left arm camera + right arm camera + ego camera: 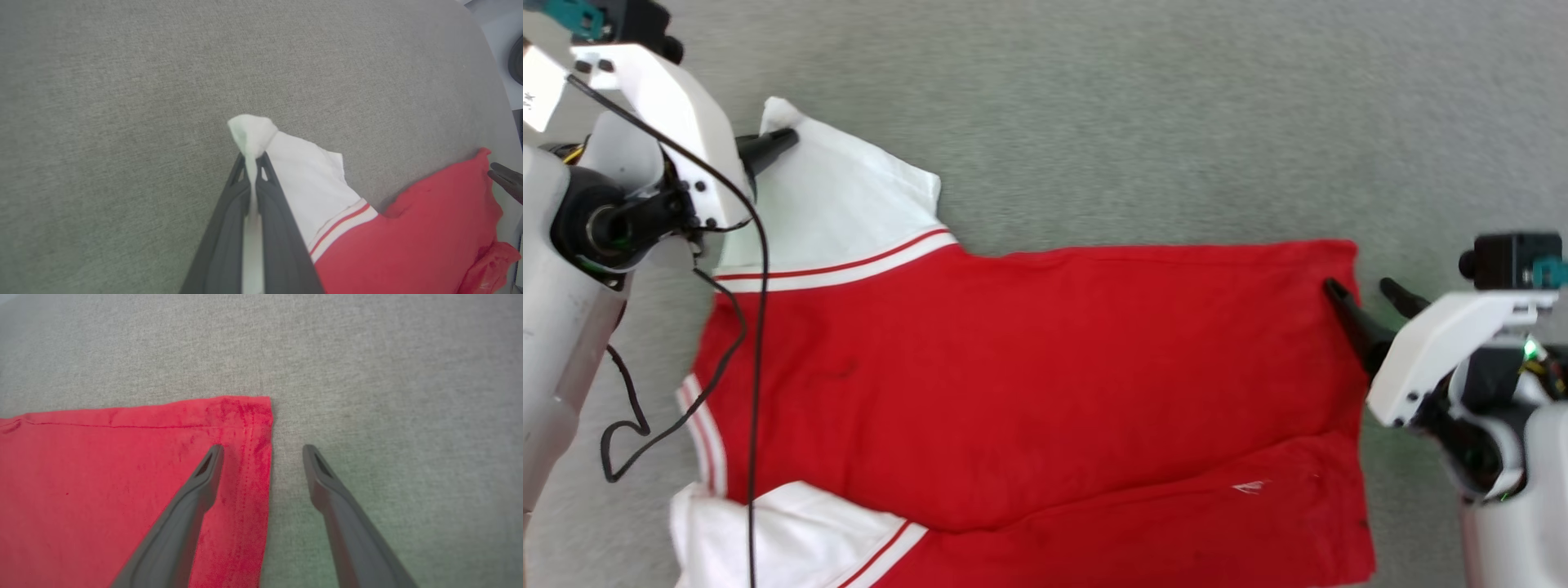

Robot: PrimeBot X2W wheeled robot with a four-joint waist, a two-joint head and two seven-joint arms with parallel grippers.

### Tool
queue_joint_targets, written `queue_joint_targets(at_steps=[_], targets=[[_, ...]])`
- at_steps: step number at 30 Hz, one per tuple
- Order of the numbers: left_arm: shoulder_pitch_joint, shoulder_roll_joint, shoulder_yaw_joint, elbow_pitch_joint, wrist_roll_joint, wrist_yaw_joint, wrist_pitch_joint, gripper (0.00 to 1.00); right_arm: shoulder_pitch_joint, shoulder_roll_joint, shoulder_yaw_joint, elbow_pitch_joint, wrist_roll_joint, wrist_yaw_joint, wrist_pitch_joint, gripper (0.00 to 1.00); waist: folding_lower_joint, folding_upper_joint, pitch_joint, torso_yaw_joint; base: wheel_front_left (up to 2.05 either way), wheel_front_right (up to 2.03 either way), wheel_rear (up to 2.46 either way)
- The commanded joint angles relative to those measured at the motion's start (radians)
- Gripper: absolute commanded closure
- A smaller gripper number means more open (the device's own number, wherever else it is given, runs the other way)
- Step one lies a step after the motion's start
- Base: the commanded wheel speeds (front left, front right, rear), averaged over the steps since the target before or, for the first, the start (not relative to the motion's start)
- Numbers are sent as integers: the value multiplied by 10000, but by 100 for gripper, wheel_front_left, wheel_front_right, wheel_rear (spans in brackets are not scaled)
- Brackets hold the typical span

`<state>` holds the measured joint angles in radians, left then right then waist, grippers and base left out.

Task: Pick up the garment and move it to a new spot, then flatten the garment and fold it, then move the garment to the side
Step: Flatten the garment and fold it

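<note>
The garment is lying spread across the grey surface. At its far right corner the right gripper is gaping wide, one finger over red cloth and one over bare surface, holding nothing. At the far left, the left gripper is pinching the white sleeve tip tightly.

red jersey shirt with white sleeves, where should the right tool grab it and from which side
Grip the far hem corner of the red jersey shirt with white sleeves, sliding in from the hem side, low over the grey fabric surface. The stitched edge lies flat, straddled by the open right tool. The left tool is shut on the white sleeve tip, so this corner matches it.
</note>
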<state>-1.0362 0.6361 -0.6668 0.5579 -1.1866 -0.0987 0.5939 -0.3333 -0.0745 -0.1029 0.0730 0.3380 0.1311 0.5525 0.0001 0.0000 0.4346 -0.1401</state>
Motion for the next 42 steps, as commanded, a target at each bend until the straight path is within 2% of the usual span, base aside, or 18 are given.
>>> queue_joint_targets(at_steps=[1,7,13,14,15,16,18,25,31,36,41,42], targets=[[-70,-52,-4,-152,54,-64,-134,100,-442,-161,-50,139,-62,-8,740,0,-1,0,-205,390,0,0,0],[-46,-44,-99,-769,179,-135,-331,100,-1385,-704,81,558,-448,-9,2458,0,-1,0,-110,893,0,0,0],[142,8,-145,-1220,197,-184,-503,100,-1553,-726,425,1560,-562,-8,3991,0,-1,0,34,1181,0,0,0],[184,15,-148,-1265,189,-193,-535,100,-1487,-703,485,1756,-550,-5,4307,5,-1,0,39,1208,0,0,0],[228,21,-151,-1303,166,-203,-546,100,-1456,-654,477,1870,-504,-4,4511,64,-1,0,43,1235,0,0,0],[265,24,-151,-1332,138,-209,-573,100,-1463,-606,440,1944,-441,-4,4665,100,-1,0,42,1259,0,0,0],[306,58,-155,-1377,141,-227,-622,100,-1540,-629,381,1887,-473,-4,4706,100,-1,0,15,1304,0,0,0],[610,175,18,-1467,104,-213,-1072,100,-1941,-832,-90,928,-531,-8,3855,100,-1,0,-389,1418,0,0,0],[1449,418,289,-1899,-124,-35,-1653,100,-1212,-697,-557,16,-535,-9,3243,100,-1,0,-1044,1584,0,0,0],[2611,743,413,-2668,-236,291,-2189,100,-187,-519,-889,-511,-508,-9,2957,100,-1,0,-1605,1769,0,0,0],[4173,1118,283,-3539,-42,925,-2809,100,959,-266,-1059,-795,-368,-9,2577,100,-1,0,-2131,1914,0,0,0],[4544,1032,243,-3744,-174,1018,-2920,100,1198,-243,-1106,-833,-361,-9,2474,100,-1,0,-2223,1957,0,0,0]])
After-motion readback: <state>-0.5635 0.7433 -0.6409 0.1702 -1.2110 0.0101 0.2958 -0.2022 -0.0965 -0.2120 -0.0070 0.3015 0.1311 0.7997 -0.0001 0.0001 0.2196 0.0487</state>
